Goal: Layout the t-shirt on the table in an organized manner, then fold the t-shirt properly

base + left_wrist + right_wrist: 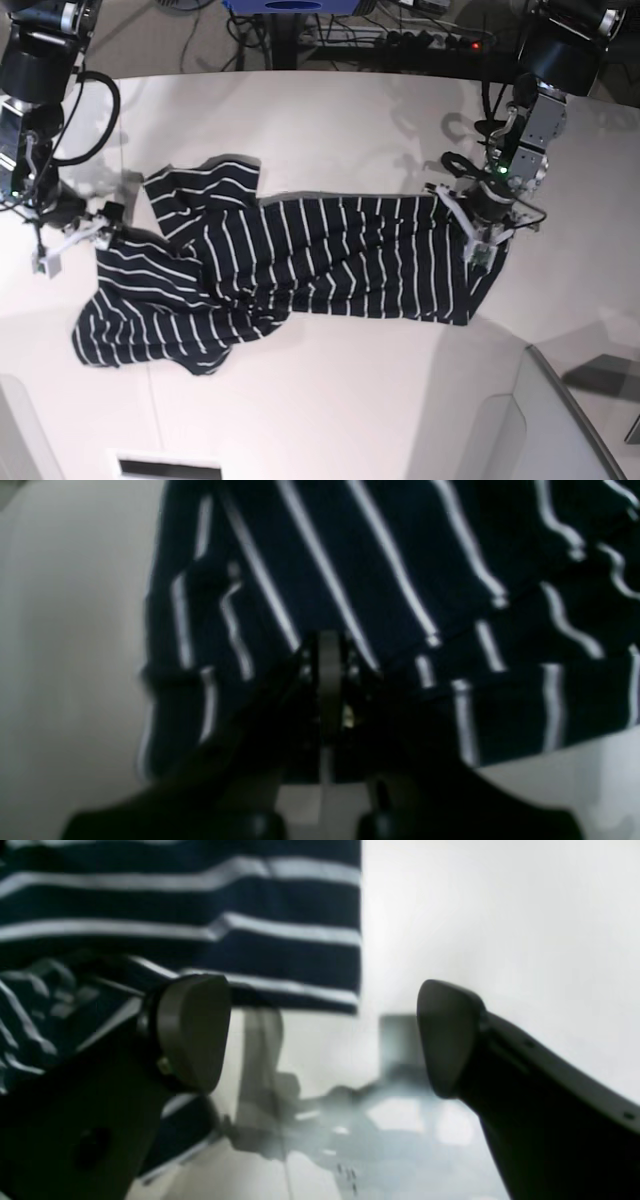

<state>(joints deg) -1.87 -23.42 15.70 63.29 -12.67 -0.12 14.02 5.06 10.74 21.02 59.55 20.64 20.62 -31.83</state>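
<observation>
White table (330, 400) under rumpled, white-striped navy t-shirt (320, 255), one end bunched

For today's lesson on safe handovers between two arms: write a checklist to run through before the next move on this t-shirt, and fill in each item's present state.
1. Left gripper shut on the t-shirt edge: ok.
2. Right gripper open, t-shirt corner between its fingers: ok.
3. T-shirt laid flat: not ok, bunched and wrinkled at the right gripper's end.
4. T-shirt fully on the table: ok.
5. Sleeves spread out: not ok, crumpled.
6. Neck label position: cannot tell.
</observation>
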